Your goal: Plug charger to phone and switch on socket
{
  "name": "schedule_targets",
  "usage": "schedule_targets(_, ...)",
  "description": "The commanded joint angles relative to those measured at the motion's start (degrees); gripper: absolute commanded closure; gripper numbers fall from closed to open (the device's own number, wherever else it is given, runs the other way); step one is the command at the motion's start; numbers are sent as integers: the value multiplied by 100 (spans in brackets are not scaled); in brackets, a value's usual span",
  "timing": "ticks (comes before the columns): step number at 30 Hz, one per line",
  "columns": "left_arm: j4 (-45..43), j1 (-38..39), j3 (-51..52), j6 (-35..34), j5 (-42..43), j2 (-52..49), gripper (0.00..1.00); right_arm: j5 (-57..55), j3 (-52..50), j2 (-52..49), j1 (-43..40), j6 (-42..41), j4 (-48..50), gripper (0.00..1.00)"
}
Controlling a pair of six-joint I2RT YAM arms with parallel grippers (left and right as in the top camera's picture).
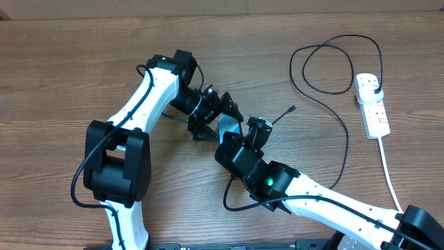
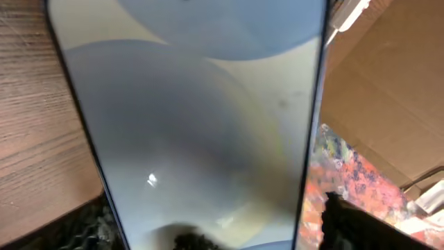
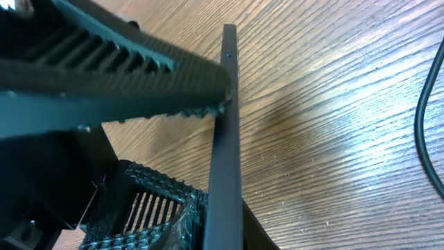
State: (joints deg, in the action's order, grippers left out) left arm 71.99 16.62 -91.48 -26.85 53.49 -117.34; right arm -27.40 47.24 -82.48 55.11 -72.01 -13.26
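The phone [image 1: 229,127] is held up off the table on its edge between both grippers. In the left wrist view its pale blue screen [image 2: 201,118] fills the middle of the picture. My left gripper [image 1: 216,118] stands open around it, with a gap between the phone's frame and one of the fingers [image 2: 361,226]. My right gripper [image 1: 254,130] is shut on the phone's thin edge [image 3: 226,132]. The charger cable [image 1: 345,135] lies loose on the table. Its connector tip [image 1: 293,109] is right of the grippers and its plug [image 1: 374,87] sits in the white socket [image 1: 373,111] at far right.
The socket's thick white cord [image 1: 390,177] runs toward the table's front right. Part of the black cable [image 3: 424,125] curves past close to the right gripper. Brown cardboard [image 2: 388,90] stands beyond the phone in the left wrist view.
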Motion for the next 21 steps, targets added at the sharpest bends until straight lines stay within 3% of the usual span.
schedule_targets(1,-7,-11,-142,70,203,4,0,-105,28,-11,-9,2,52,87)
schedule_targets(14,415,-704,-144,828,138,4,0,-103,31,535,-350,4,-507,96)
schedule_targets(21,1545,-1521,-153,2312,138,28,0,-114,31,1191,-350,48,-566,96)
